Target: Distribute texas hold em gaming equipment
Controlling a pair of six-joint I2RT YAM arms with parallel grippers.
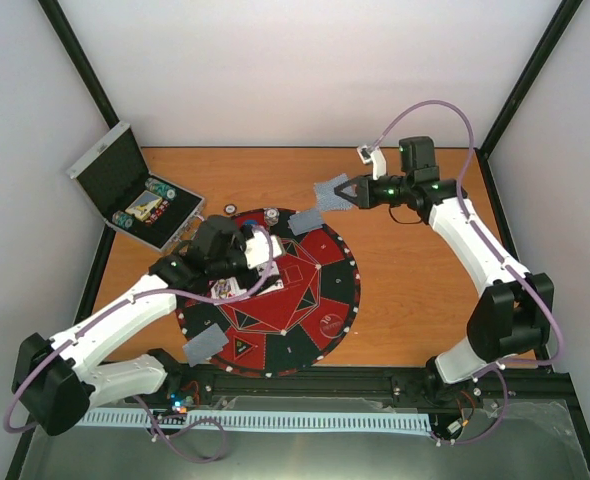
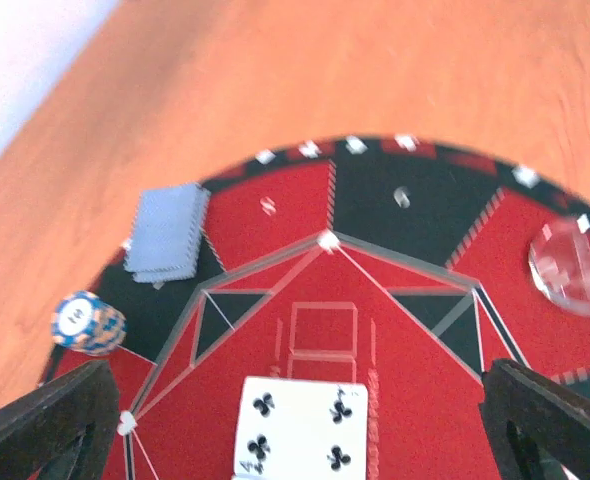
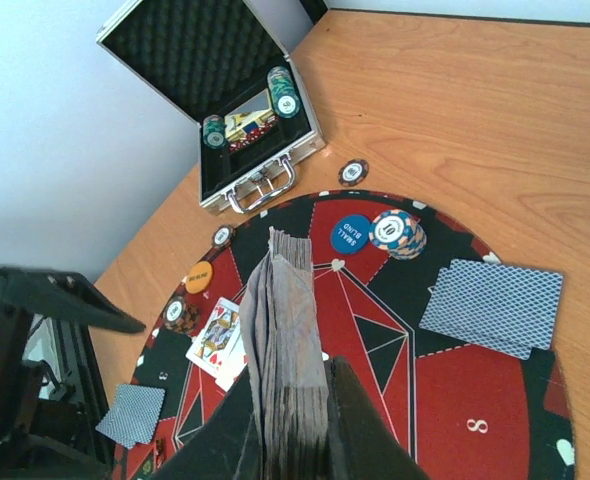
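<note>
The deck [image 3: 285, 310] of grey-backed cards stands on edge in the right claw [image 3: 295, 430], which pinches it from both sides in the air above the tabletop [image 1: 415, 280], just past the far edge of the round red-and-black mat [image 1: 325, 300]. Part of the gear is already laid out on the mat. A clubs card [image 2: 297, 440] lies face up near the middle, with a court card [image 3: 215, 335] face up close by. One face-down pile [image 3: 492, 305] sits on a far segment and a second pile [image 1: 205, 345] at the near-left rim. A blue-and-white chip stack [image 3: 397, 232] is just beside the blue button [image 3: 352, 233]; an orange button [image 3: 199, 277] and a clear button [image 2: 575, 265] rest elsewhere on the mat. The left claw [image 2: 295, 410] is well up in the air with its fingers spread wide and nothing between them. The dealing looks mid-way, with a board card laid and most of the deck undealt. The next move probably needs the empty claw to meet the deck and peel off a single card. The tabletop is orange-brown wood, and at its far-left corner an open silver case [image 1: 110, 172] holds more chips. White walls and black frame posts close in the space.
</note>
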